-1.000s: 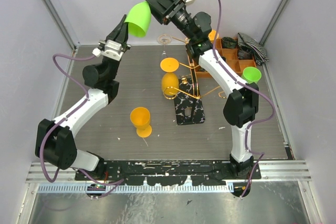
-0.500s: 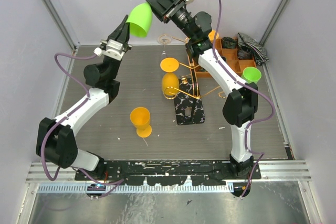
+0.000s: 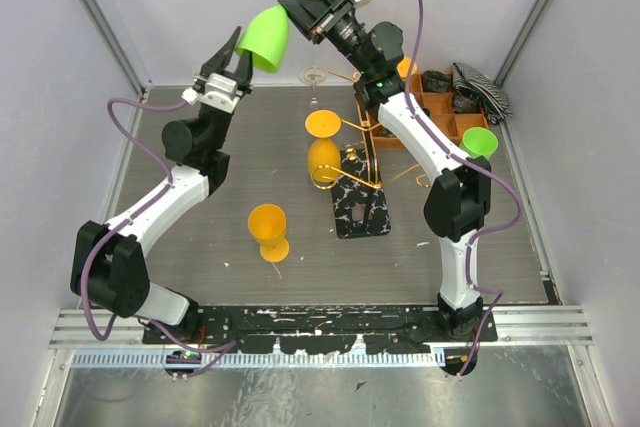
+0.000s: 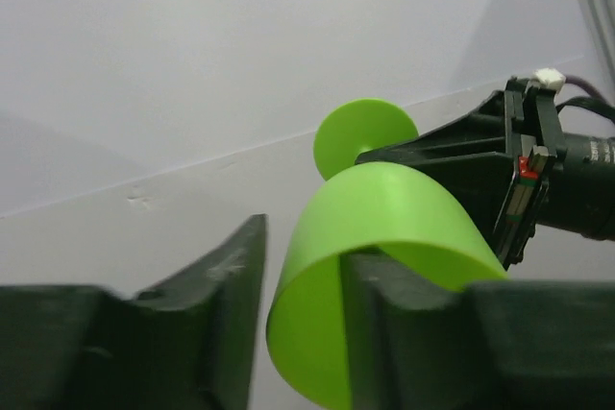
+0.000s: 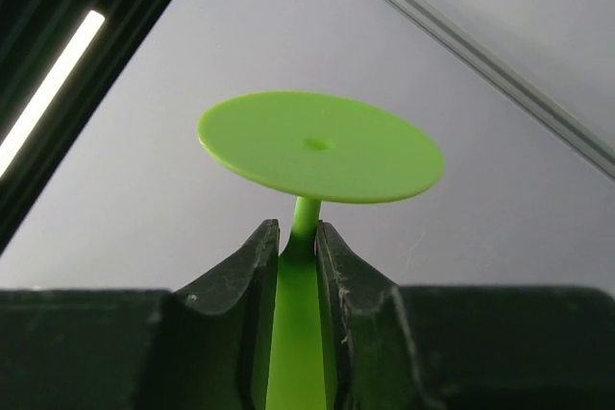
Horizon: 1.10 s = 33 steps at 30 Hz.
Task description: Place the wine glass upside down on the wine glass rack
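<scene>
My left gripper (image 3: 228,55) had let go since the frame a second back. Its fingers, then shut on the rim of the green glass (image 3: 265,35), now stood apart with the rim's wall between them. The right gripper (image 5: 296,229) had narrowed over the same second, and its fingers were now clamped on the stem just under the foot. The glass itself had barely shifted. It hung high over the back of the table, tilted, with its bowl toward the left arm and its foot up and away. It was well apart from the rack (image 3: 352,169), which stood on its marbled base between the arms. An orange glass (image 3: 323,152) hung upside down on the rack.

From above, the right gripper hid part of the stem, and the right arm covered part of the rack's gold wires. In the left wrist view the fingers and the frame's edge cut off the lower rim. I could not tell whether the finger on the bowl's inner side was touching it. The other finger stood clear of the wall.
</scene>
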Tool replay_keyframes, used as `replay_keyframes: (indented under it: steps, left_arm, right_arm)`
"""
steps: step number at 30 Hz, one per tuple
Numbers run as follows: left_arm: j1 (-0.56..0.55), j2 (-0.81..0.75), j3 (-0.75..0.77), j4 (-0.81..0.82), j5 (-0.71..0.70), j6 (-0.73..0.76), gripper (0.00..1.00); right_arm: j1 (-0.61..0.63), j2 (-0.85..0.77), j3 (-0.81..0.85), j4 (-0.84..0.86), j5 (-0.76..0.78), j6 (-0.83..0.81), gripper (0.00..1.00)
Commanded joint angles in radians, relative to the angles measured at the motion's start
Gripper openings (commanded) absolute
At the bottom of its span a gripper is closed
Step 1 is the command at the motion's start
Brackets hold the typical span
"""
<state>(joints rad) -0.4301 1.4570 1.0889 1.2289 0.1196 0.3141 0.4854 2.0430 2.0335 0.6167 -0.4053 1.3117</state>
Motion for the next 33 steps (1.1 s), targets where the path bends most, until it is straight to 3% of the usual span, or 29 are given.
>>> replay_keyframes:
  steps: [1, 4, 7, 10, 16, 21, 33]
  left_arm:
    - [-0.002, -0.023, -0.012, 0.001, 0.022, 0.014, 0.7]
    - [-0.001, -0.06, -0.064, -0.029, 0.025, 0.024, 0.86]
    - [-0.001, -0.112, -0.127, -0.088, 0.045, 0.047, 0.92]
    - [-0.001, -0.176, -0.162, -0.207, 0.041, 0.051, 0.93]
    - [0.007, -0.261, -0.123, -0.423, -0.105, 0.044, 0.96]
    - [0.024, -0.246, -0.093, -0.437, -0.112, 0.028, 0.97]
    - [0.068, -0.179, -0.047, -0.434, -0.149, -0.105, 0.99]
  right_arm:
    - [-0.006, -0.037, 0.08, -0.026, 0.005, -0.153, 0.02]
    - [-0.03, -0.059, 0.096, -0.074, 0.021, -0.246, 0.01]
    - [-0.064, -0.097, 0.095, -0.142, 0.042, -0.359, 0.01]
    - [-0.095, -0.148, 0.085, -0.231, 0.076, -0.493, 0.01]
    - [-0.174, -0.309, -0.077, -0.316, 0.152, -0.728, 0.01]
    - [-0.243, -0.476, -0.205, -0.426, 0.251, -0.948, 0.01]
    - [-0.507, -0.852, -0.623, -0.549, 0.349, -1.202, 0.01]
